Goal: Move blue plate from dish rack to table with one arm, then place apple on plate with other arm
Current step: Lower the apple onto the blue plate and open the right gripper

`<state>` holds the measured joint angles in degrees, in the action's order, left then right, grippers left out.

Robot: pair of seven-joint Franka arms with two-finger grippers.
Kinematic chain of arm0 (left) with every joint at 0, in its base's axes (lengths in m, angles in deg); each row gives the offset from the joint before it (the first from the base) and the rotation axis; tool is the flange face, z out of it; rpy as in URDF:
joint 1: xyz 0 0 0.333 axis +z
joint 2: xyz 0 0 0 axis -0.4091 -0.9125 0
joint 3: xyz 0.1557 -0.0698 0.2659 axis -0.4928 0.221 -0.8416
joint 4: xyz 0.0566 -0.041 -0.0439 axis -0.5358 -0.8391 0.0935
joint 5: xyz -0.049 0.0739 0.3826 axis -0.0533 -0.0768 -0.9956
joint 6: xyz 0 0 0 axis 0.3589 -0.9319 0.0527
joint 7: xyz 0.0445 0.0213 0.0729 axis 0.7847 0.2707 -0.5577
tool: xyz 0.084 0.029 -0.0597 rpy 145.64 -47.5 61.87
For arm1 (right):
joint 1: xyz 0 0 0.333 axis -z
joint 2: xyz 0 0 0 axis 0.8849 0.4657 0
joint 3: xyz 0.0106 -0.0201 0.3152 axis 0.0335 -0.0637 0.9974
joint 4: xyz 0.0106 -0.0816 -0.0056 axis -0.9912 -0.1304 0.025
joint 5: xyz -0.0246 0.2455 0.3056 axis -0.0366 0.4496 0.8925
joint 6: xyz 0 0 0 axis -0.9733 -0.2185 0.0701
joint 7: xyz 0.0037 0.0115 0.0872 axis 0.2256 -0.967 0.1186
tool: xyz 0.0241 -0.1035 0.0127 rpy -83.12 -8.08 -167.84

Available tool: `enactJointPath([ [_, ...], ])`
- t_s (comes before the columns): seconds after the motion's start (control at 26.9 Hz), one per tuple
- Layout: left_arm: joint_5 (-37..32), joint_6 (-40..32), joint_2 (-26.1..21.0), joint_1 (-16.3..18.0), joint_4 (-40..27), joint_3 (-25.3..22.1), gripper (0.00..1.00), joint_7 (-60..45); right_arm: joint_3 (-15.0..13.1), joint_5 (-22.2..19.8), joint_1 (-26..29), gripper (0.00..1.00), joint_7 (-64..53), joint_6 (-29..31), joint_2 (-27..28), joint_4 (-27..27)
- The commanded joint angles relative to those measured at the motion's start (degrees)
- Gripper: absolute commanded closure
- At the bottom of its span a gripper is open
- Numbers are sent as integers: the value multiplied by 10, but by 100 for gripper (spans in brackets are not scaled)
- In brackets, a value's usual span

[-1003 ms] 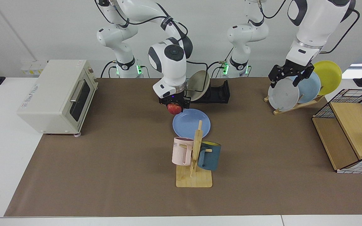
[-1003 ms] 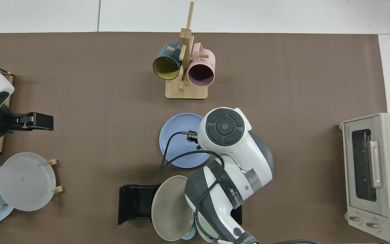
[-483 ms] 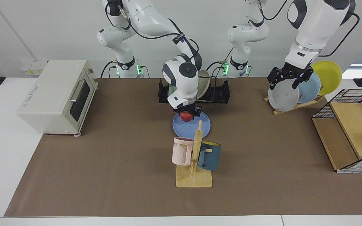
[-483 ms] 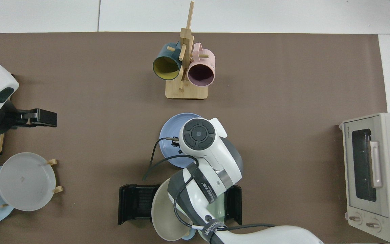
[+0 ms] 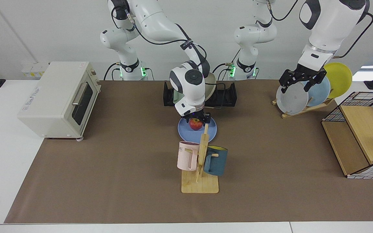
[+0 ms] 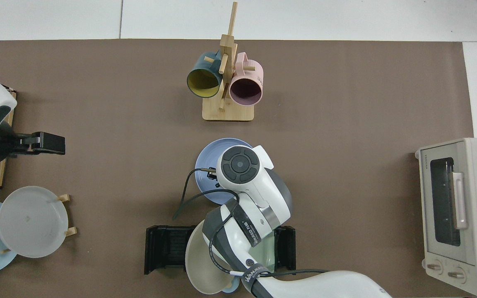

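Placing the small red apple with yellow patches [image 5: 196, 124] onto the round periwinkle-blue plate [image 5: 211, 131] is the step in hand; the plate already lies flat on the brown mat of the white worktop [image 5: 108, 155], just in front of the low black slotted dish rack [image 5: 229, 94], so the first half of the task is judged complete. The right gripper [image 5: 198, 121] hangs low over the plate's far half with its fingers spreading to release the apple, which sits at or just above the plate surface; actual contact cannot be confirmed from the facing view, and in the top view the arm's wrist hides apple and fingers alike, leaving only the plate's rim [image 6: 206, 154] exposed. The next move, in my judgement, calls for a short settle if any gap remains, then lifting straight up, so the apple is not nudged into rolling toward the shallow rim. The left gripper [image 5: 300, 78] waits well apart, in front of the grey plate [image 5: 290, 102] on the pale wooden slanted stand [image 5: 303, 110], fingers spread and holding nothing. Legible writing: "ME" on the pink mug [image 5: 186, 156] on the wooden mug tree; the maker's lettering on the cream toaster oven [image 5: 60, 98] and on the right arm's cuff is too small to read.
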<state>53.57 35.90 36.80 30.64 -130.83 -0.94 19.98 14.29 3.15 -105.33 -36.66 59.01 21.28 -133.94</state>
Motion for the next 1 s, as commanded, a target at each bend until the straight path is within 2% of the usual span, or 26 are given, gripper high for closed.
enactJointPath([
  [0.0,6,-1,-2,-1,6,-4,0,8,-5,14,5,0,-2,-30,-5,23],
  [0.11,6,-1,-2,0,6,-4,0,8,-11,14,5,0,-20,-107,-5,77],
  [0.22,6,-1,-2,0,5,-4,0,8,-15,14,12,0,-21,-145,-8,118],
  [0.37,6,-2,-2,1,5,-4,0,8,-20,14,24,0,-47,-149,-47,119],
  [0.56,8,-2,-2,0,5,-4,0,8,-17,7,70,0,-136,-168,-103,113],
  [0.97,8,-1,-2,0,5,-4,0,6,-16,8,161,0,-339,-182,-170,113],
])
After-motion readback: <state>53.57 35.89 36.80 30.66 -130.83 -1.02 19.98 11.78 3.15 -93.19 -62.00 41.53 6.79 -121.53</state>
